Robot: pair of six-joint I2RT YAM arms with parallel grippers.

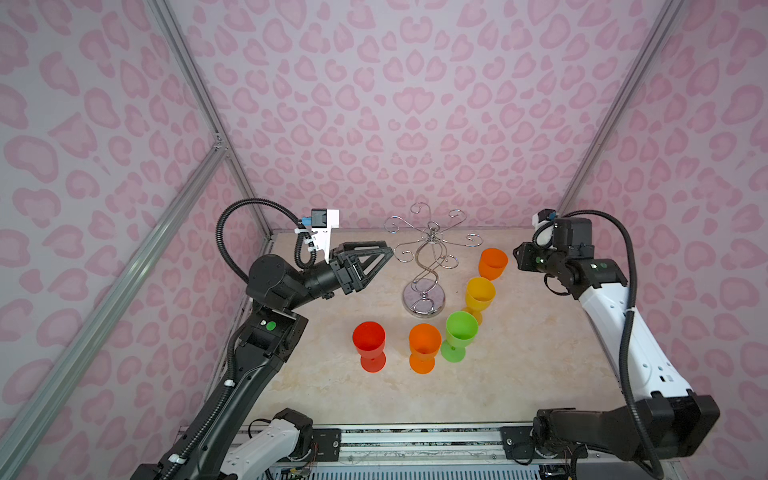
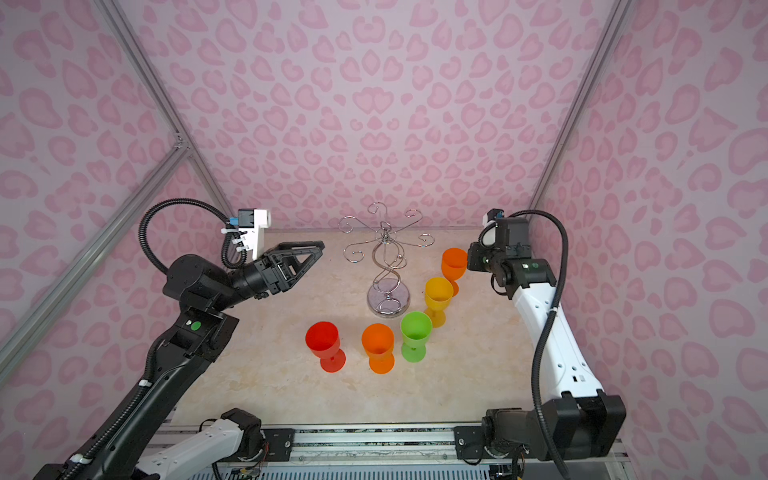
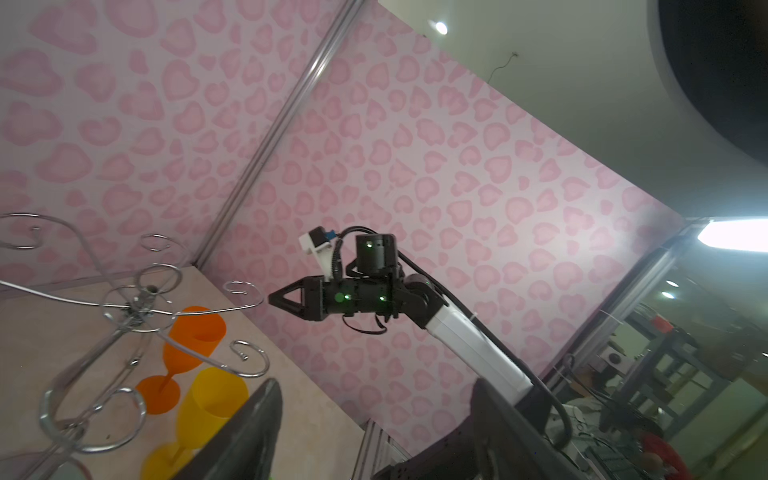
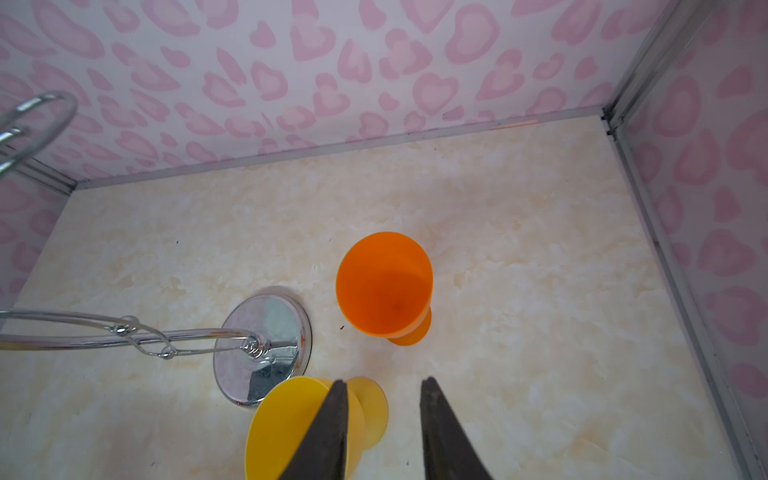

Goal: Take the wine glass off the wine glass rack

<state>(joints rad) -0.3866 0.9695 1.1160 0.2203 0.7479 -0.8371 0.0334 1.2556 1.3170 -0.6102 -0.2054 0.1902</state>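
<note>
Wine glass rack (image 1: 424, 266): polished chrome wire with a twisted S-stem, curled spiral arms and a round mirror base, upright at the centre of the cream marbled tabletop (image 1: 519, 365). Five matte plastic goblets stand on their feet, clear of the rack. Clock positions from the base in a top view: far orange wine glass (image 1: 493, 264) at 2, yellow wine glass (image 1: 480, 295) at 3, green wine glass (image 1: 460, 332) at 5, near orange wine glass (image 1: 424, 345) at 6, red wine glass (image 1: 369, 343) at 7. Left gripper (image 1: 384, 254), at 10, has its black triangular fingers wide apart, gripping nothing. Right gripper (image 4: 384, 415), at 2 to the right of the far orange glass, has its fingers parted with bare table between them.
</note>
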